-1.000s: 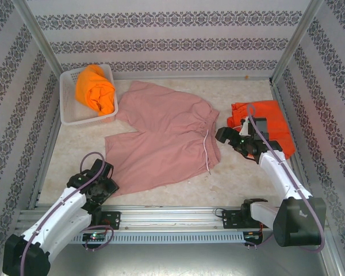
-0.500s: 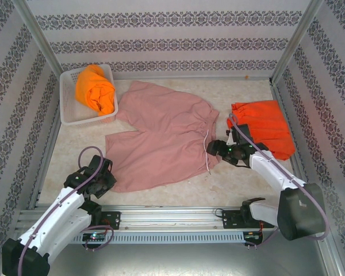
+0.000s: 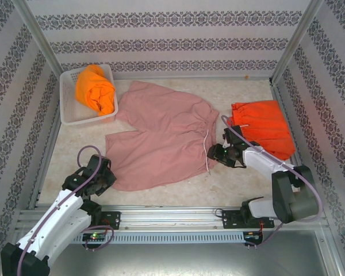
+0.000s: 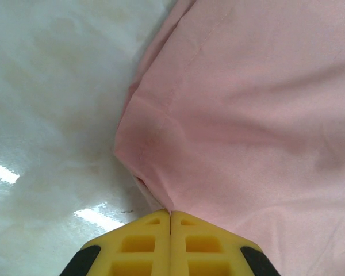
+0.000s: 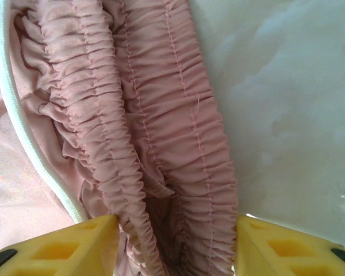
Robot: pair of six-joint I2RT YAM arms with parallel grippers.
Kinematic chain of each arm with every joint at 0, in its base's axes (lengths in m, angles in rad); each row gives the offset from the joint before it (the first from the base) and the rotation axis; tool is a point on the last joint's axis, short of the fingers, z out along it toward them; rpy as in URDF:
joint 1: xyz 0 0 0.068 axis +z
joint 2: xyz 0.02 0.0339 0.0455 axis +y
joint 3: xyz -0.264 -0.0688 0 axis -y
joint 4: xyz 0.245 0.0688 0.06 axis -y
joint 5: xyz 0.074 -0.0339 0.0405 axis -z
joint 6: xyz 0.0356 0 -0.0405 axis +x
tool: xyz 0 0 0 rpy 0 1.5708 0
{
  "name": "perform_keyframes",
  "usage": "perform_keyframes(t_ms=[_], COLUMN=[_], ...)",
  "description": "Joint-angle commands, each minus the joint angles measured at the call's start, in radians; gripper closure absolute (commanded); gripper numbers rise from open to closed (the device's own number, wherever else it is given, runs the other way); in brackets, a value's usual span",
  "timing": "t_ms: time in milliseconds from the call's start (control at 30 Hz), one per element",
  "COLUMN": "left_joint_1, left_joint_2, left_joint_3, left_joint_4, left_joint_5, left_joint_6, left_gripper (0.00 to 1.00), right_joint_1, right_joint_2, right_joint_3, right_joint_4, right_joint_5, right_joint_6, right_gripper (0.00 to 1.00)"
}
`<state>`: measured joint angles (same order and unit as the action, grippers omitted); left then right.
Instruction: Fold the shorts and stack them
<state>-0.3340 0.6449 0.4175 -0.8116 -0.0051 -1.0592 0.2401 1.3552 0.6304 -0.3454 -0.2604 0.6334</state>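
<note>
1. dusty pink shorts (image 3: 161, 138): spread open and unfolded in the middle of the counter (image 3: 247, 187). the gathered waistband (image 3: 211, 122) is toward the right and both legs are toward the left.
2. left gripper (image 3: 105, 177): at the near-left corner of the nearer leg. in the left wrist view its yellow fingers (image 4: 138, 244) are pressed fully together, and their tips meet right at the hem corner. the pink cloth runs in under the tips. cannot tell whether any of it is pinched between them.
3. right gripper (image 3: 217, 154): at the near end of the waistband, just beside the white drawstring (image 3: 206, 155). in the right wrist view the jaws stand partly apart, one finger on each side of the bunched elastic folds. the waistband lies between them and is not yet clamped. the drawstring curves down to the finger on the left of that view.
4. red-orange shorts (image 3: 264, 129): a flat, folded rectangle at the right edge of the counter, beyond the right arm. they lie apart from the pink pair.
5. yellow-orange shorts (image 3: 95, 89): bunched inside the white mesh basket (image 3: 69, 118) at the far-left corner. the basket's near corner is just beside the farther pink leg.
6. stack status: the three pairs lie in separate places, none on another.
</note>
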Motion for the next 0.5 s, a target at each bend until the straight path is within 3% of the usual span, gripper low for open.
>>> perform_keyframes(t_ms=[0, 300, 467], left_joint_1=[-0.010, -0.010, -0.009], left_joint_2=[-0.010, -0.049, -0.052], left_joint_3=[0.003, 0.093, 0.254], left_joint_4=[0.048, -0.003, -0.088], left_joint_5=[-0.016, -0.098, -0.170], left_joint_6=[0.004, 0.054, 0.120], left_gripper=[0.99, 1.00, 1.00], right_joint_1=[0.019, 0.012, -0.031], right_joint_2=[0.017, -0.011, -0.119], right_joint_3=[-0.005, 0.037, 0.065], right_joint_4=[0.025, -0.019, -0.069], right_joint_5=[0.006, 0.026, -0.007], right_joint_6=[0.021, 0.006, -0.001], right_gripper=[0.52, 0.91, 1.00])
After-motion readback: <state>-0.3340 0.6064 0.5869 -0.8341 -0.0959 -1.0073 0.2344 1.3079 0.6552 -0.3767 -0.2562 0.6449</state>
